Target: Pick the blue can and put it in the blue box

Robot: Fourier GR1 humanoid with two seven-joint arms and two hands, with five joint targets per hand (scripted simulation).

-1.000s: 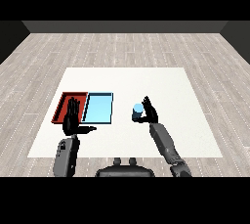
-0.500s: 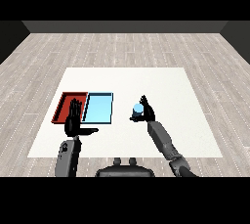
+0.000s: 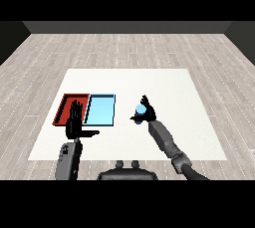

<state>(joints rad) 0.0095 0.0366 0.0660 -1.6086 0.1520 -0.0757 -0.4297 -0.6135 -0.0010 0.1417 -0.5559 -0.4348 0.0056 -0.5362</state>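
Observation:
The blue can (image 3: 140,109) stands on the white table (image 3: 164,85), a little right of the light blue tray (image 3: 100,109). My right hand (image 3: 148,114) is against the can's right side, with its fingers and thumb curling round it. The red tray (image 3: 65,105) lies just left of the blue one. Held upright, my left hand (image 3: 75,123) has straight fingers and the thumb stuck out to the right. It hovers over the near edge of the red tray and holds nothing.
The two trays lie side by side at the table's left. Bare white table stretches behind and to the right of the can. A wooden floor surrounds the table.
My right hand has moved slightly left beside the can and its fingers have closed round it. The left hand has stayed in place.

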